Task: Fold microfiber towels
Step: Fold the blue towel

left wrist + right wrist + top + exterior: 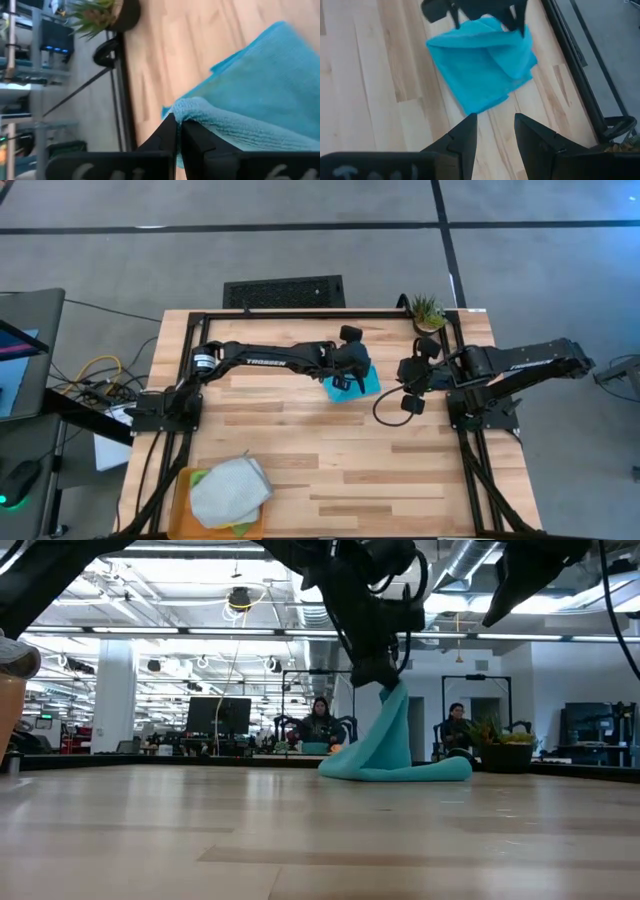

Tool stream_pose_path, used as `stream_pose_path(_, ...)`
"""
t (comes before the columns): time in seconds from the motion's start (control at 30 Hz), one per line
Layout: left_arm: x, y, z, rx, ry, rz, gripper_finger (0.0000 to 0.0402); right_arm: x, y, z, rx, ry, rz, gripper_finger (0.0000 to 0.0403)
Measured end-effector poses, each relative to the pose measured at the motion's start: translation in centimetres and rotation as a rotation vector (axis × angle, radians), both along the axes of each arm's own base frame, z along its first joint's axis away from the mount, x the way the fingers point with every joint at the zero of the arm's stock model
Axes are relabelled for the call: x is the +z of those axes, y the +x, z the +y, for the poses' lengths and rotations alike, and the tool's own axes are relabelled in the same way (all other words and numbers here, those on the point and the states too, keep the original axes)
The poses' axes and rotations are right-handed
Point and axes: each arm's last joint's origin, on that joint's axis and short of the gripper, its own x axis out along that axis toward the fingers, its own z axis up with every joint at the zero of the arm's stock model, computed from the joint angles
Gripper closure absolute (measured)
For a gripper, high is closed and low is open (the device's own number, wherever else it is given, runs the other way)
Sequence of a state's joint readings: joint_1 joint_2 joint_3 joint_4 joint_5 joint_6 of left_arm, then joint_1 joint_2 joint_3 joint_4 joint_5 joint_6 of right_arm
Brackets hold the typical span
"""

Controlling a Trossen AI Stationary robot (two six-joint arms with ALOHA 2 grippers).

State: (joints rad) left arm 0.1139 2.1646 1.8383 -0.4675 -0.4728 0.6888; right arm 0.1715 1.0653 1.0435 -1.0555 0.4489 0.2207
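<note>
- Big wooden table (pixel 330 470) with a black frame round it, grey floor (pixel 300 240) all about.
- Far behind in the low view, a wide room with ceiling lights, screens and two people (pixel 320 722) sitting; too far off to tell more.
- Left arm (pixel 270 358) stretched across the back of the table, hiding part of the turquoise towel (pixel 368 383) from above.
- Right arm (pixel 520 365) at the right side of the table, held above the wood.
- Turquoise towel near the back middle of the table, one edge pulled up into a peak, the rest lying mostly flat on the wood.
- Orange tray (pixel 184 490) at the front left corner, partly cut off by the picture's edge.
- Light grey towel (pixel 230 492) crumpled on top of the tray, covering most of it; a bit of green cloth (pixel 199 477) peeking out beside it, too hidden to tell its shape.
- Left gripper (pixel 178 131) pinched tight on the raised edge of the turquoise towel.
- Right gripper (pixel 495 132) just beside the towel, fingers spread apart, holding nothing.
- Small potted plant (pixel 428 312) at the back right corner of the table.
</note>
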Motion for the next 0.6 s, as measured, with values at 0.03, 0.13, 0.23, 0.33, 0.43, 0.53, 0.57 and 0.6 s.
stream_pose_path(0.03, -0.3, 0.1, 0.0, -0.002, -0.01, -0.004, 0.0401, 0.0, 0.0, 0.0, 0.0, 0.0, 0.001, 0.0249)
stream_pose_path(0.13, -0.9, 0.3, 0.0, 0.003, -0.032, -0.004, 0.0401, 0.0, 0.0, 0.0, -0.007, 0.003, 0.001, 0.0249)
stream_pose_path(0.23, -1.3, 0.5, 0.0, -0.002, -0.027, 0.01, 0.0397, 0.0, -0.1, 0.0, -0.013, 0.006, 0.002, 0.0249)
stream_pose_path(0.33, -2.0, 0.7, 0.0, 0.002, -0.026, 0.013, 0.0375, 0.0, -0.1, 0.0, -0.013, 0.006, 0.002, 0.0249)
stream_pose_path(0.43, -2.4, 0.7, 0.0, 0.007, -0.023, 0.028, 0.0342, 0.0, -0.1, 0.0, -0.014, 0.006, 0.002, 0.0249)
stream_pose_path(0.53, -2.3, 0.7, 0.0, 0.0, -0.03, 0.024, 0.0308, 0.0, -0.1, 0.0, -0.014, 0.006, 0.002, 0.0249)
stream_pose_path(0.57, -2.3, 0.7, -0.1, -0.003, -0.034, 0.022, 0.0297, 0.0, -0.1, 0.0, -0.014, 0.007, 0.002, 0.0249)
stream_pose_path(0.6, -2.3, 0.7, -0.2, -0.002, -0.037, 0.019, 0.0288, 0.0, -0.1, 0.0, -0.014, 0.006, 0.001, 0.0249)
